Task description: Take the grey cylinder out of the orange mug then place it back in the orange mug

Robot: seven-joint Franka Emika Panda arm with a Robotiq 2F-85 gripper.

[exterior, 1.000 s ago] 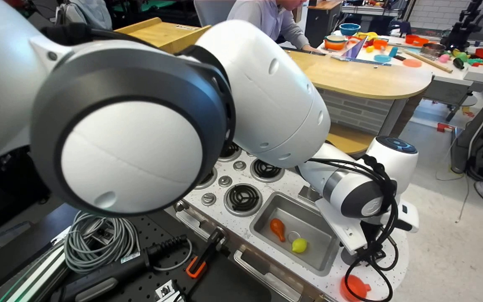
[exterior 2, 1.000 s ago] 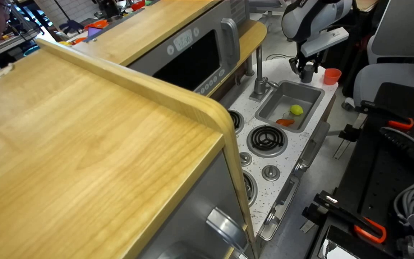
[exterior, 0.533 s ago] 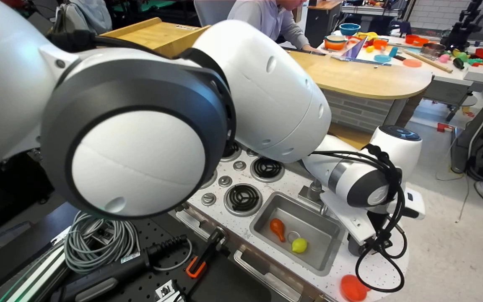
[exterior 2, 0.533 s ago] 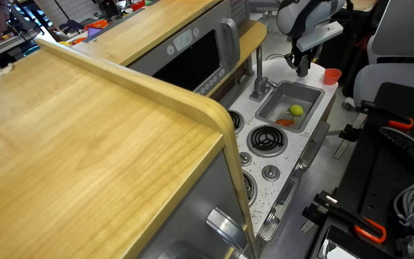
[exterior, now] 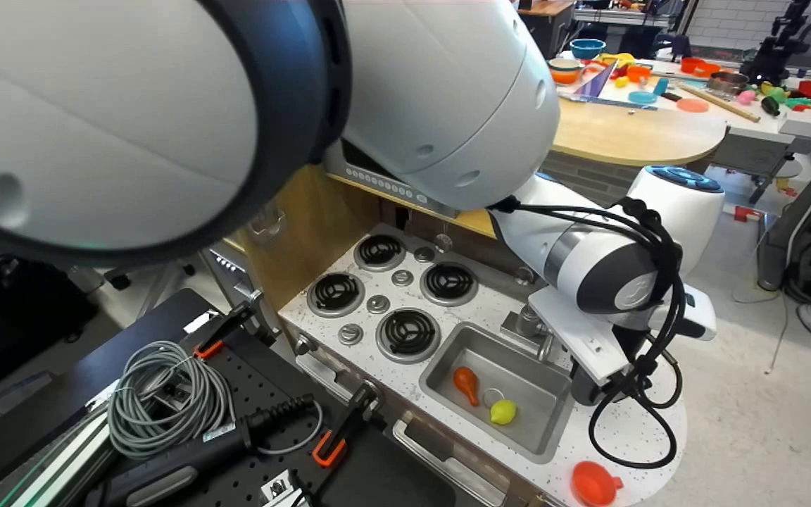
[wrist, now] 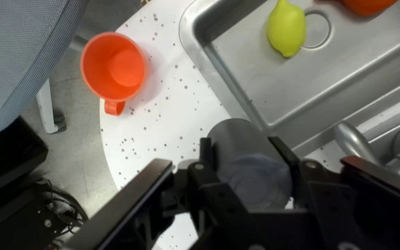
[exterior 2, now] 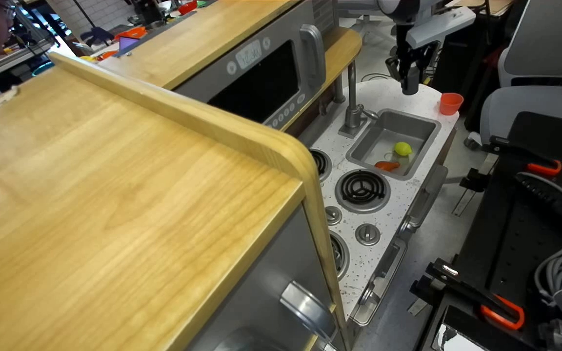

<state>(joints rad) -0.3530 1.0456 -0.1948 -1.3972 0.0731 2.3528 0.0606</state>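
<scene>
My gripper (wrist: pixel 244 151) is shut on the grey cylinder (wrist: pixel 255 184), with one finger on each side of it. It holds the cylinder above the white speckled counter, beside the sink's end. The cylinder also shows below the fingers in both exterior views (exterior 2: pixel 410 84) (exterior: pixel 586 389). The orange mug (wrist: pixel 115 66) stands upright on the counter near its rounded edge, and its inside looks empty in the wrist view. The mug also shows in both exterior views (exterior 2: pixel 451 104) (exterior: pixel 595 484). The cylinder is apart from the mug.
The metal sink (wrist: pixel 221 81) holds a yellow lemon (wrist: pixel 286 29) and an orange-brown object (wrist: pixel 366 5). A faucet (exterior 2: pixel 353 114) stands at the sink's back side. Stove burners (exterior: pixel 409 334) lie beyond the sink. A grey chair (exterior 2: pixel 542 102) stands close past the mug's end.
My gripper has risen with the cylinder in it and moved slightly away from the mug. The upper arm has swung up and left in an exterior view. The mug has not moved.
</scene>
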